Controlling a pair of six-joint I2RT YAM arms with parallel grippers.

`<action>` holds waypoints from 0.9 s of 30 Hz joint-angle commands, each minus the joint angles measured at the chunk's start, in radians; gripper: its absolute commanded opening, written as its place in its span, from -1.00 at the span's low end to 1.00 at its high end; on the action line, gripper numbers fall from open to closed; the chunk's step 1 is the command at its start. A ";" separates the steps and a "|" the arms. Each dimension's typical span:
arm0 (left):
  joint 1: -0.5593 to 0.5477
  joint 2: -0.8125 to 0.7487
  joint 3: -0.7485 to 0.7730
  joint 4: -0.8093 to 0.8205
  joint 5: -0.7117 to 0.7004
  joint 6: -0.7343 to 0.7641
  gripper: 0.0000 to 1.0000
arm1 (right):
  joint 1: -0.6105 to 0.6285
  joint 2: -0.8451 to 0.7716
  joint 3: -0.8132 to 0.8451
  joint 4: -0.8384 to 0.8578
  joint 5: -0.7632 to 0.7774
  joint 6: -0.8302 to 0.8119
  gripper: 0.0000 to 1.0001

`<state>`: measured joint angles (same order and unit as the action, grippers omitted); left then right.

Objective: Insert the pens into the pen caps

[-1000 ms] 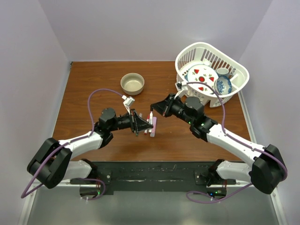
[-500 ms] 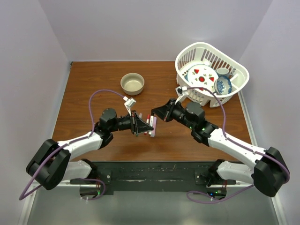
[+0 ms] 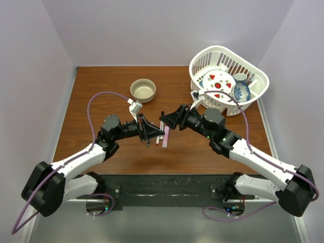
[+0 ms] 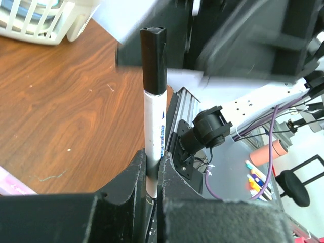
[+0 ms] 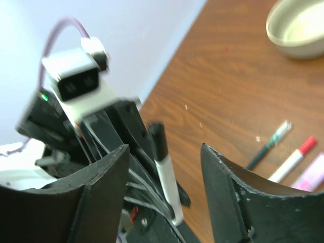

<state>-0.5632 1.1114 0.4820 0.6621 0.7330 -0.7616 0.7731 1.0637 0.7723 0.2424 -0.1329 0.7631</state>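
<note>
My left gripper (image 4: 153,169) is shut on a white-bodied pen (image 4: 154,126), which stands upright out of its jaws. A black pen cap (image 4: 153,58) sits on the pen's top end. My right gripper (image 5: 163,152) is open, one finger on each side of that cap (image 5: 159,139) without touching it. In the top view the two grippers (image 3: 150,132) (image 3: 168,119) meet tip to tip over the table's middle. On the wood beneath lie a pink marker (image 5: 311,174), a white pen with a red cap (image 5: 293,159) and a slim dark pen (image 5: 268,144).
A tan round bowl (image 3: 143,90) stands at the back centre. A white basket (image 3: 251,71) holding dishes sits at the back right. The brown table (image 3: 101,91) is walled in by pale panels on three sides.
My right gripper has opened and let go of the black cap, which stays on the pen. My left gripper, still holding the pen, has risen slightly.
</note>
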 commanded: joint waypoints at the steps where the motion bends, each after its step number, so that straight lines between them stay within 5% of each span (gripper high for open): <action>1: 0.002 -0.044 0.009 0.016 0.026 0.045 -1.00 | 0.002 0.005 0.135 -0.064 0.041 -0.068 0.31; 5: 0.003 -0.059 -0.003 0.027 0.034 0.045 -1.00 | 0.000 0.033 0.186 -0.098 0.030 -0.096 0.33; 16: 0.002 -0.045 0.001 0.044 0.049 0.039 -1.00 | 0.003 0.067 0.211 -0.097 -0.053 -0.116 -0.05; 27: 0.003 -0.030 0.027 0.062 0.060 0.022 -1.00 | 0.003 0.068 0.147 -0.077 -0.138 -0.113 -0.74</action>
<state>-0.5632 1.0733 0.4801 0.6670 0.7708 -0.7406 0.7719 1.1336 0.9401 0.1387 -0.1940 0.6617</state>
